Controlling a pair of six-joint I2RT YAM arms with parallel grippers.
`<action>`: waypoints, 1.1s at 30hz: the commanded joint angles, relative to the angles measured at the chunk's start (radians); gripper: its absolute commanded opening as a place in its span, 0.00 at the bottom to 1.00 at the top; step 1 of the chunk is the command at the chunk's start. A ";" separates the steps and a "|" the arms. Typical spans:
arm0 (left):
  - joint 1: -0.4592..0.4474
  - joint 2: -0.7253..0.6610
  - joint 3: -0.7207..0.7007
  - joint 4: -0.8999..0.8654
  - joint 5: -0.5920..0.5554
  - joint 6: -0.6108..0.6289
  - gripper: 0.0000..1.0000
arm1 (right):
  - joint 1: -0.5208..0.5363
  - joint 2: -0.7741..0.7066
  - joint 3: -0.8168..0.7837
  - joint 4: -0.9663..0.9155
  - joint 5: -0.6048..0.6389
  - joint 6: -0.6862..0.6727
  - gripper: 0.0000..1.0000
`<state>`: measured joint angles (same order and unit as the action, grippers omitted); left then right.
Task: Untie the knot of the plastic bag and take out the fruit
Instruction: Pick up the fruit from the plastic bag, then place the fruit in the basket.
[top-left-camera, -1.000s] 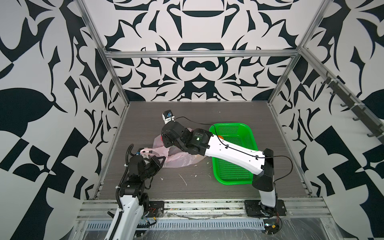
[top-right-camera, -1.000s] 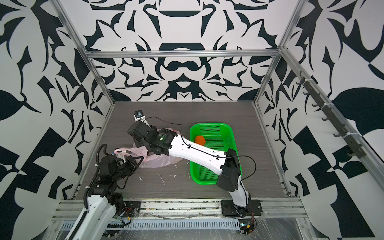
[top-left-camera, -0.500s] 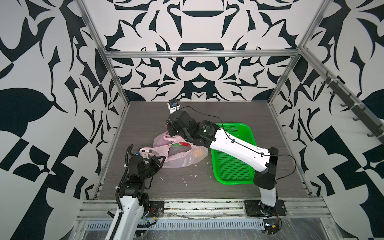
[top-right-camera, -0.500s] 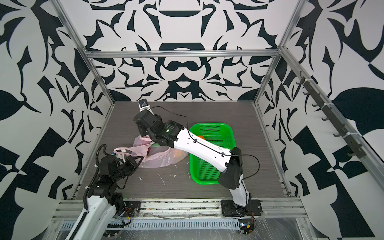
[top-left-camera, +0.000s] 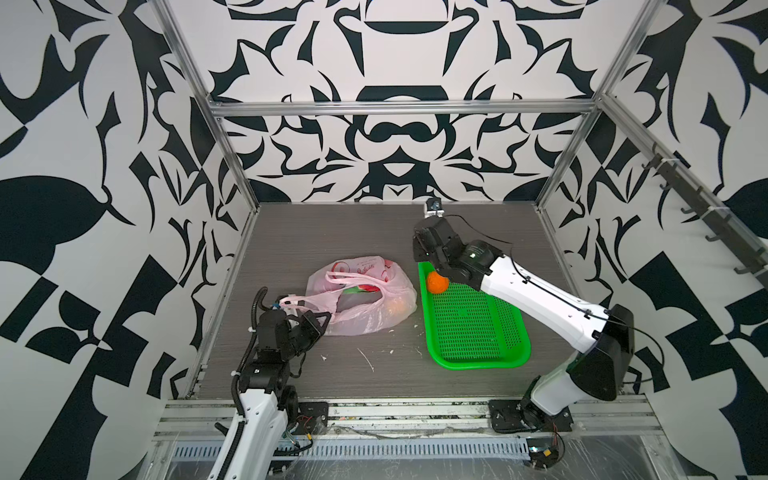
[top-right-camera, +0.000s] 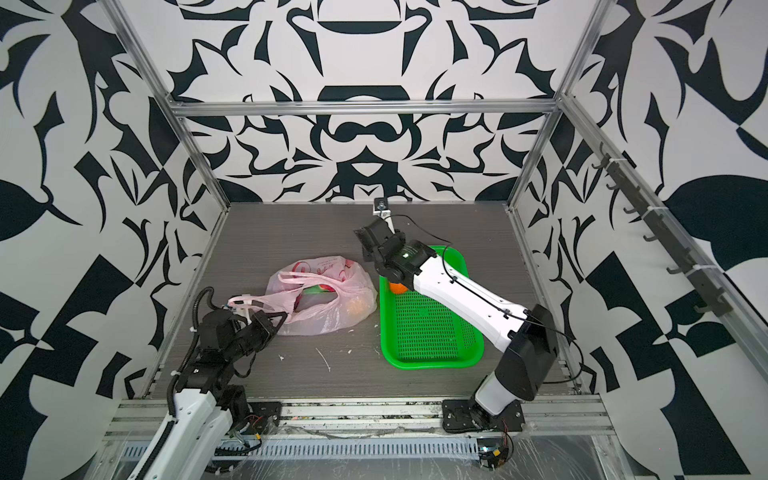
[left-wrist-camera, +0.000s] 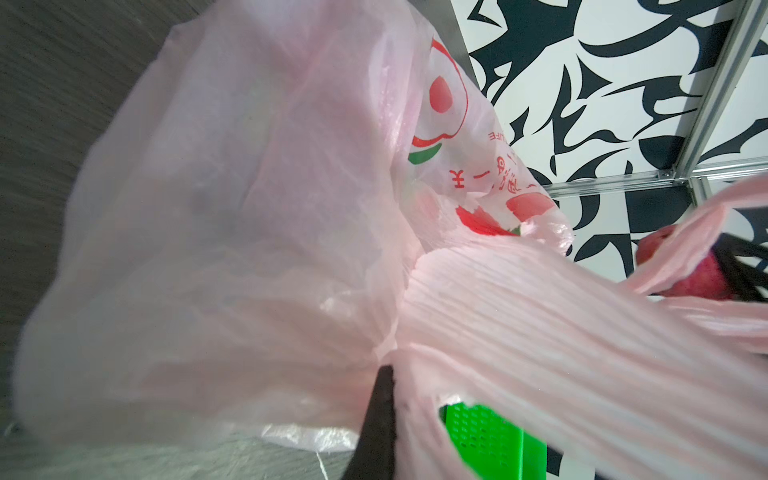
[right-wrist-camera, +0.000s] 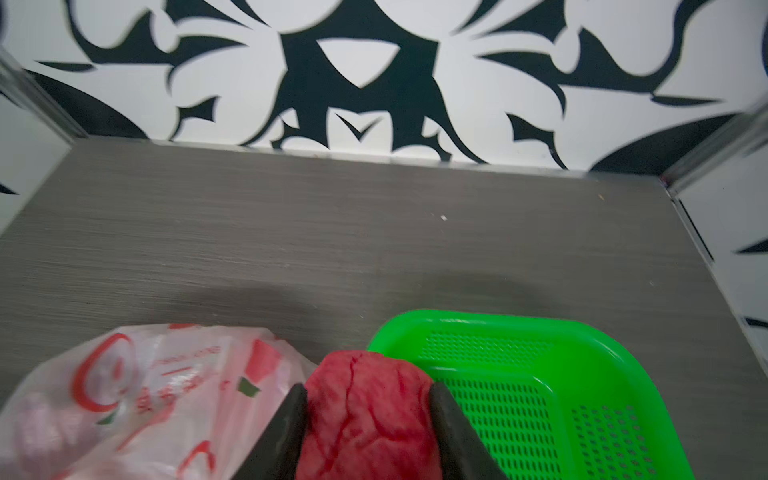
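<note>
The pale-pink plastic bag lies on the table with its mouth gaping. A magenta, green-tipped fruit shows in the opening, and a yellow-orange round one shows through the film. The knot is out of view; the handles run loose toward my left gripper, which is shut on a pleated handle. My right gripper is shut on a small bumpy red ball, above the table between the bag and the far left corner of the green basket. An orange lies in the basket.
White scraps lie on the grey table in front of the bag. Metal frame posts and patterned walls close in the left, right and back sides. The right arm's wrist camera shows against the back edge. The right arm spans over the basket.
My right gripper has come up out of the bag with the red ball and swung right to the basket's far left corner. The bag's mouth now shows uncovered. The left arm has not moved.
</note>
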<state>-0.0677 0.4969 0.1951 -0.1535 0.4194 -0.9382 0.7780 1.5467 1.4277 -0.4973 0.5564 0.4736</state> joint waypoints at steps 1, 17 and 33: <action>0.000 0.013 0.036 0.023 -0.013 0.019 0.00 | -0.040 -0.059 -0.091 0.038 0.001 0.063 0.14; 0.000 0.015 0.067 -0.011 -0.031 0.031 0.00 | -0.200 -0.032 -0.332 0.149 -0.071 0.119 0.14; 0.000 0.037 0.088 -0.021 -0.043 0.038 0.00 | -0.276 0.053 -0.385 0.219 -0.128 0.128 0.14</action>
<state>-0.0677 0.5335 0.2462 -0.1619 0.3889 -0.9154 0.5064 1.6093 1.0420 -0.3103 0.4328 0.5816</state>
